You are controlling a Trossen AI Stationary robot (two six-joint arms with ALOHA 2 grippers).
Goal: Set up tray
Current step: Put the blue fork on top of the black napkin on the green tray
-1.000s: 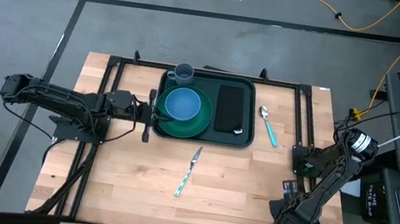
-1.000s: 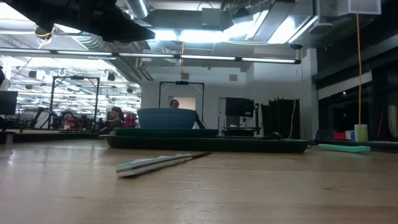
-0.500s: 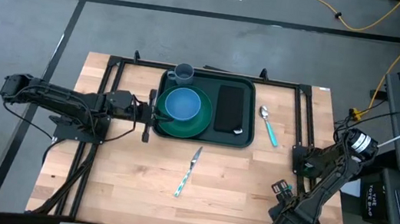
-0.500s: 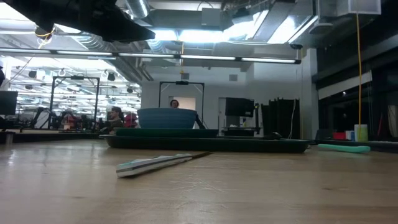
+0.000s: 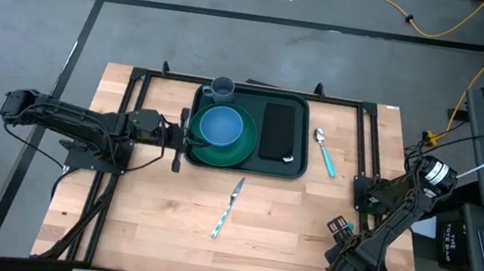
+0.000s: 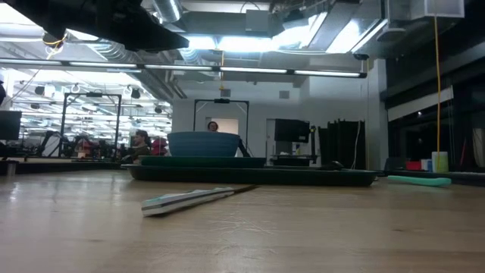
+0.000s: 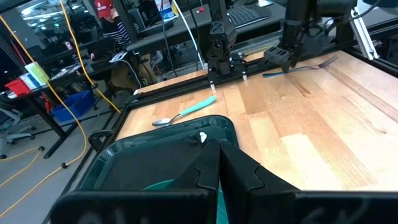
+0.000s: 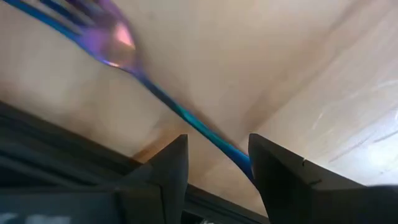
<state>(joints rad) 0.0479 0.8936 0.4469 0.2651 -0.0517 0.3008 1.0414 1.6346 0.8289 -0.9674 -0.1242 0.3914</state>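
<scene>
— Fork closest to us, is it?
— Yes, flat on the desk, well out from the tray's near right corner. The right gripper is down over it, jaws released, with the handle running between the two fingers.
— And next in?
— A knife with a pale teal handle, lying alone just nearer than the tray, touching nothing.
— The tray itself?
— Dark green, mid-desk towards the back. On its left half is a round green plate with a blue bowl on it; on its right half is a flat black rectangle.
— The left arm?
— Stretched out flat, its gripper at the tray's left rim, jaws clenched tight. Whether the rim is pinched between them I cannot tell.
— Anything beside the tray?
— A spoon with a teal handle, just off its right edge.
— Farthest?
— A grey-blue cup at the tray's far left corner.
</scene>
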